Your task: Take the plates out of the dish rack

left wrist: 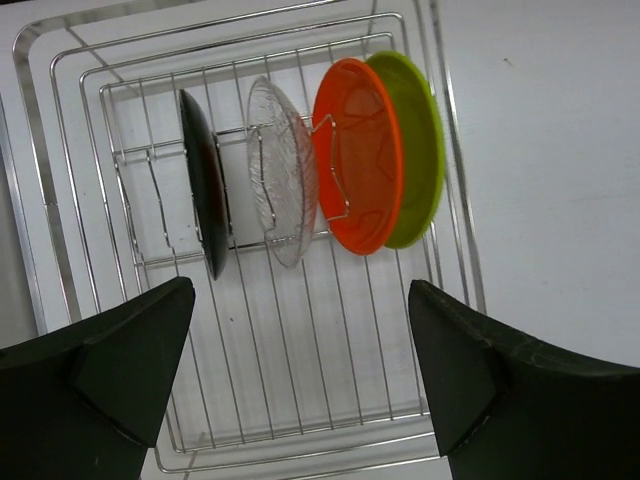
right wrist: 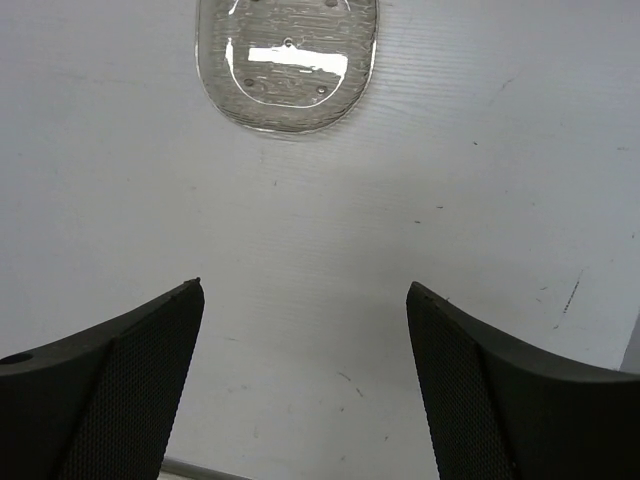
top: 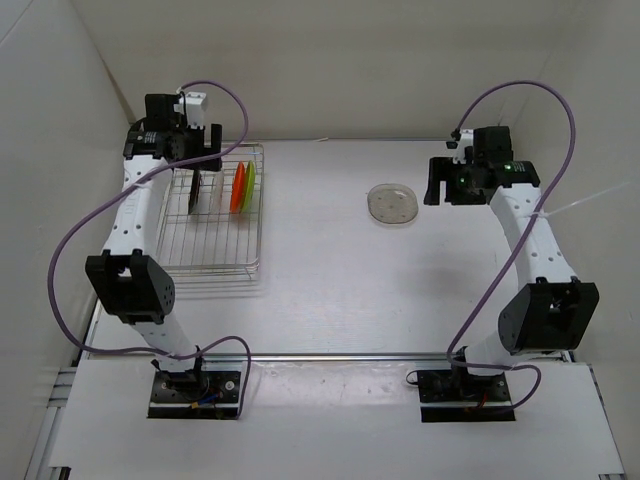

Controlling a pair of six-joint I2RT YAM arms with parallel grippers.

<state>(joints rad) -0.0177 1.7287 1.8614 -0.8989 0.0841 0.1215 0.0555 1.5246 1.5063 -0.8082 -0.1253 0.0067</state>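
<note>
In the top view the left gripper (top: 200, 162) hangs over the far end of the dish rack (top: 210, 262) and covers part of what stands in it. From there we clearly make out only the black plate (top: 205, 190), the orange plate (top: 238, 187) and the lime green plate (top: 249, 180).

The left wrist view shows a fourth, a textured clear plate (left wrist: 283, 170). It stands on edge between the black one and the orange one, and we can see the wires through it. The orange and green plates are smooth and glossy. They lean close together, and we cannot tell whether they touch. The rack is thin silver wire with a grid base and low sides, and the picture cuts off its near corners.

The dark, wedge-shaped fingers (left wrist: 120, 370) of the left gripper are spread wide and hold nothing.

Well apart to the right, a second clear plate (right wrist: 288, 65) lies flat on the white table (top: 320, 290). It is pebbled and carries a bright reflection, and the wrist picture crops its far rim. The right gripper (right wrist: 304, 287) hovers near it, its jaws wide apart and empty.
</note>
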